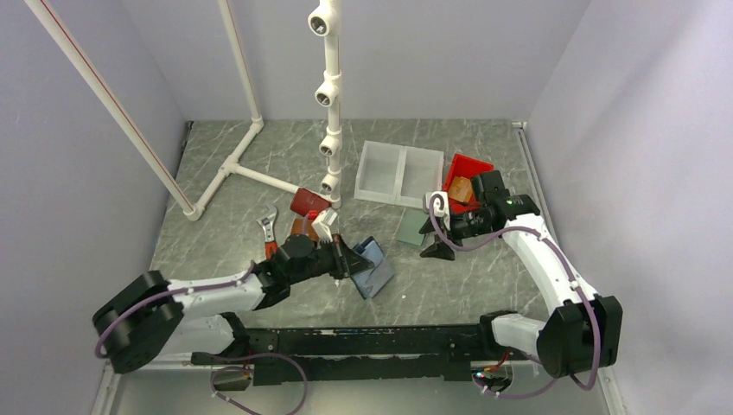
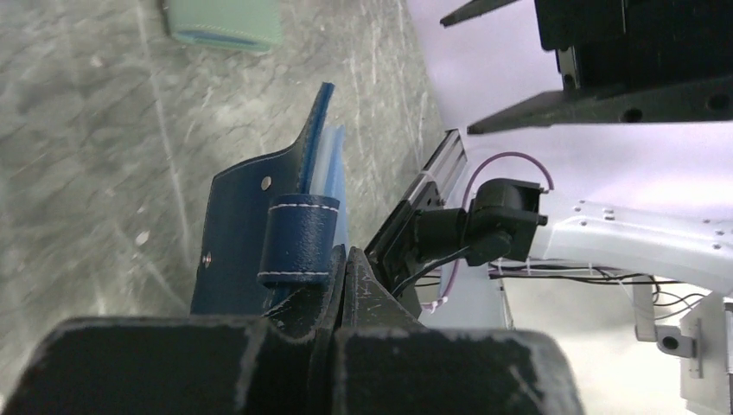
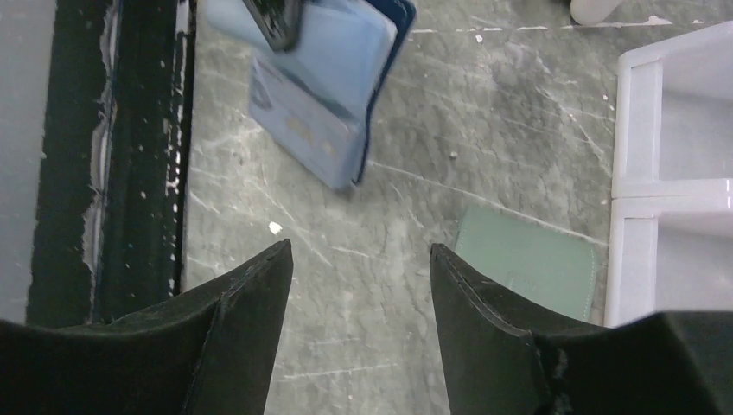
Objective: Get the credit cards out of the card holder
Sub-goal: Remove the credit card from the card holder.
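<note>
Table: grey marble, pale walls around.
Left pincer: pinching the card holder's edge.
Right pincer: spread, above bare table, right of the holder.
Card holder: open, mid-table, near side.
Green wallet: flat, just right.

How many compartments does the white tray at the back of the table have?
2. The left compartment lies nearer the white pipe stand; the right compartment lies beside the red bin. None seems hidden.
</note>
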Motion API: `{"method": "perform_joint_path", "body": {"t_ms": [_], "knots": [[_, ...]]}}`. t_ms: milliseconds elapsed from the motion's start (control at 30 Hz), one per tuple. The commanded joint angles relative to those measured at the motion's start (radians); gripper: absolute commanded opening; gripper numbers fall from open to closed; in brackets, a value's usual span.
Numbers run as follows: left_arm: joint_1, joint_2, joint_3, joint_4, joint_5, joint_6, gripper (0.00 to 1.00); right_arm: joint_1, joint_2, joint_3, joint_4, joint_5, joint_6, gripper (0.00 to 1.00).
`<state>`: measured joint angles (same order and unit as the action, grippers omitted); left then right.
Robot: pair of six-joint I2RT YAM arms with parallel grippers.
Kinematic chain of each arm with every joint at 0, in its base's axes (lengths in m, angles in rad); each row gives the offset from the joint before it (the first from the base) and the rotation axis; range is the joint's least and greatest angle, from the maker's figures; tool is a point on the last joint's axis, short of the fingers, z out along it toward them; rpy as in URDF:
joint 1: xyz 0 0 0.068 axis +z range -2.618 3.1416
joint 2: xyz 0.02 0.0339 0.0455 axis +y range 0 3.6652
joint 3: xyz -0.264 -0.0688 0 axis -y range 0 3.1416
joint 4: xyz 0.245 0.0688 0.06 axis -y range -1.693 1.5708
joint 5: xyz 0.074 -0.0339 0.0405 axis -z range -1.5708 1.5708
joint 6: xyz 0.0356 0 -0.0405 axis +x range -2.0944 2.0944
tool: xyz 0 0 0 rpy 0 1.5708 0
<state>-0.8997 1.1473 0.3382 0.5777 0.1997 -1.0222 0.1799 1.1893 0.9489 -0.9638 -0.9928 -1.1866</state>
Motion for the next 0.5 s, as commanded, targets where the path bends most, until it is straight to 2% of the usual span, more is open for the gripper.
{"method": "perform_joint_path", "body": {"t_ms": [0,133,233,367,467], "knots": [[0.004,0.122,0.089,0.256,0.058,-0.052,0.00,0.008,-0.040,-0.006,0.062,-0.093,0.164,0.62],[0.005,0.242,0.055,0.427,0.013,-0.134,0.00,0.030,-0.030,-0.033,0.045,-0.094,0.142,0.62],[0.021,0.302,-0.011,0.471,-0.048,-0.192,0.00,0.044,-0.033,-0.048,0.070,-0.087,0.156,0.62],[0.053,0.338,-0.088,0.414,-0.098,-0.223,0.00,0.080,-0.028,-0.062,0.105,-0.053,0.183,0.62],[0.058,0.300,-0.089,0.223,-0.120,-0.197,0.00,0.105,-0.015,-0.067,0.116,-0.032,0.195,0.62]]}}
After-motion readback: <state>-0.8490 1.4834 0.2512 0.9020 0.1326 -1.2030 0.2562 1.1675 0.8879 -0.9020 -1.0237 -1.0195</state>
